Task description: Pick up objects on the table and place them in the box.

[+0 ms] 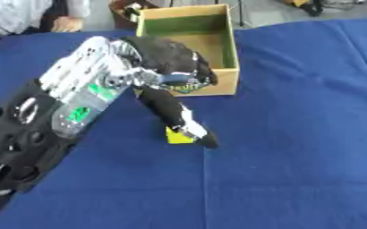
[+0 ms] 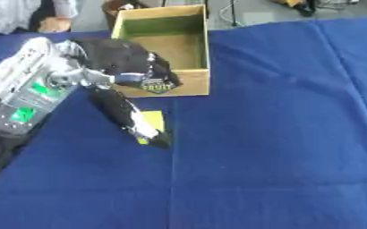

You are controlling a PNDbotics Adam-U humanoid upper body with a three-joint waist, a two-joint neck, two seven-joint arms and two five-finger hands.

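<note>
A small yellow block (image 2: 152,120) lies on the blue cloth just in front of the open cardboard box (image 1: 233,44). The box stands at the far middle and I see nothing inside it. My left hand (image 1: 169,58) reaches in from the left and hovers at the box's front left corner. One long black finger (image 1: 175,112) stretches down toward me, and its tip hovers well above the block. The other fingers bend by the box's front wall and hold nothing. The block sits on the cloth, not pinched. My right hand shows in neither view.
My left forearm (image 1: 77,94) crosses the left part of the table. The blue cloth (image 1: 296,134) stretches to the right and toward me. Behind the box stands a brown container (image 1: 124,13), and a person sits at the far left edge.
</note>
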